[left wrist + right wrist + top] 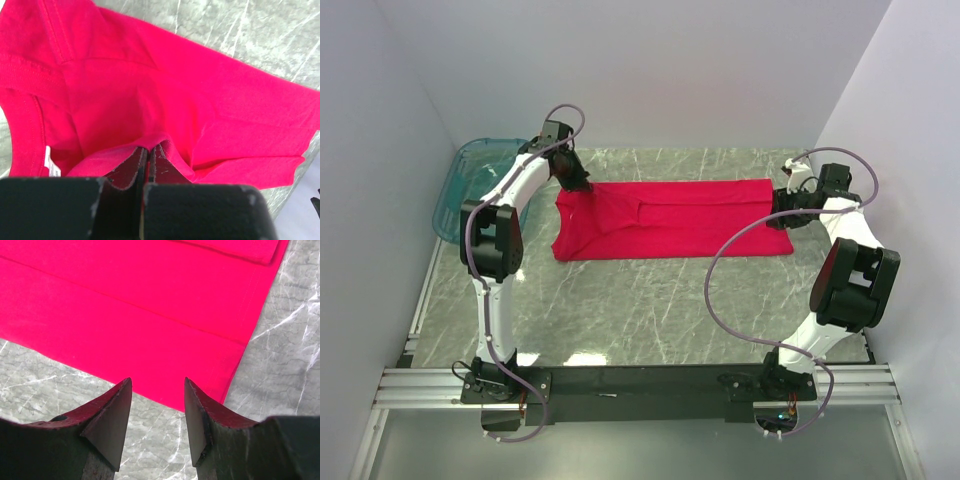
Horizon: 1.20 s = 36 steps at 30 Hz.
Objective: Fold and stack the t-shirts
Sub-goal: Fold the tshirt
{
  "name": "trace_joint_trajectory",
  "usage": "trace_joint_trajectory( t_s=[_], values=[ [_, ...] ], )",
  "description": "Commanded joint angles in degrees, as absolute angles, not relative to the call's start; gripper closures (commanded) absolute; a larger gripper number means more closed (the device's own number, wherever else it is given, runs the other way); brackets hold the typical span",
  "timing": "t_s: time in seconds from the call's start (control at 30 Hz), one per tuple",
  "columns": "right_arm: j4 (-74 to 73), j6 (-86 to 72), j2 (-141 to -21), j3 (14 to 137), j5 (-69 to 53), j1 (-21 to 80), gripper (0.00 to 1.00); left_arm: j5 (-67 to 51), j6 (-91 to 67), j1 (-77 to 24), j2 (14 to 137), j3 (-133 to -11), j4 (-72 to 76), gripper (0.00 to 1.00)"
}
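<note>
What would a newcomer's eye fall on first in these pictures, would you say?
The bright red t-shirt stands out, laid out long across the far half of the grey marbled table. The left gripper is shut on a pinch of its cloth near the collar end, while the right gripper stands open at the opposite hem corner. A see-through teal tub sits in the far left corner.

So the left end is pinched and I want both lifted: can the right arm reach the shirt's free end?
Probably yes: the right gripper, jaws open, hovers just short of the red t-shirt hem, nothing between.
</note>
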<state>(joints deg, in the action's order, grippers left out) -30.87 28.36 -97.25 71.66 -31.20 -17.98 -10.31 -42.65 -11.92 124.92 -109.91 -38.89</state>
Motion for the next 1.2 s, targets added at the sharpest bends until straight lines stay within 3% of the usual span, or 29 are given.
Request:
trace_joint_trajectory(
  t_s=[0.0,0.3,0.33,0.37,0.47,0.57,0.73,0.83,0.97,1.07,1.17],
  values=[
    [-30.7,28.3,-95.0,72.1,-32.2,-17.4,0.47,-11.0,-41.6,-11.6,125.8,-113.6,-38.7,1.00],
    [-31.0,28.3,-94.9,72.3,-32.1,-17.1,0.47,-11.7,-42.5,-11.5,130.6,-119.7,-40.4,0.98],
    [-31.0,28.3,-94.9,72.3,-32.0,-16.9,0.47,-13.2,-42.2,-11.6,131.1,-120.3,-40.3,0.93],
    [-31.3,28.4,-94.8,72.3,-31.9,-16.7,0.47,-14.1,-41.9,-11.4,131.5,-120.8,-40.0,0.78],
    [-31.6,28.8,-94.7,72.4,-31.6,-16.2,0.47,-15.3,-40.9,-11.3,131.3,-121.3,-38.4,0.52],
    [-32.3,30.2,-94.2,72.2,-30.8,-14.3,0.47,-13.2,-38.3,-11.3,127.3,-119.2,-34.6,0.41],
    [-42.4,41.5,-94.2,73.7,-38.1,-5.8,0.47,-11.3,-32.2,-11.2,110.4,-106.7,-24.9,0.36],
    [-44.2,48.7,-93.0,72.7,-38.8,5.3,0.46,-9.6,-29.5,-11.3,97.9,-94.7,-21.4,0.35],
    [-30.4,38.9,-93.7,73.0,-23.5,22.2,0.47,-4.1,-28.0,-10.6,81.0,-75.7,-19.9,0.31],
    [-25.0,29.9,-103.9,82.2,-12.4,31.7,0.46,-0.3,-29.2,-9.1,64.9,-58.4,-20.3,0.24],
    [-25.4,25.7,-113.3,94.5,-5.3,38.0,0.47,-0.2,-31.1,-7.5,55.6,-50.1,-22.5,0.21]
  ],
)
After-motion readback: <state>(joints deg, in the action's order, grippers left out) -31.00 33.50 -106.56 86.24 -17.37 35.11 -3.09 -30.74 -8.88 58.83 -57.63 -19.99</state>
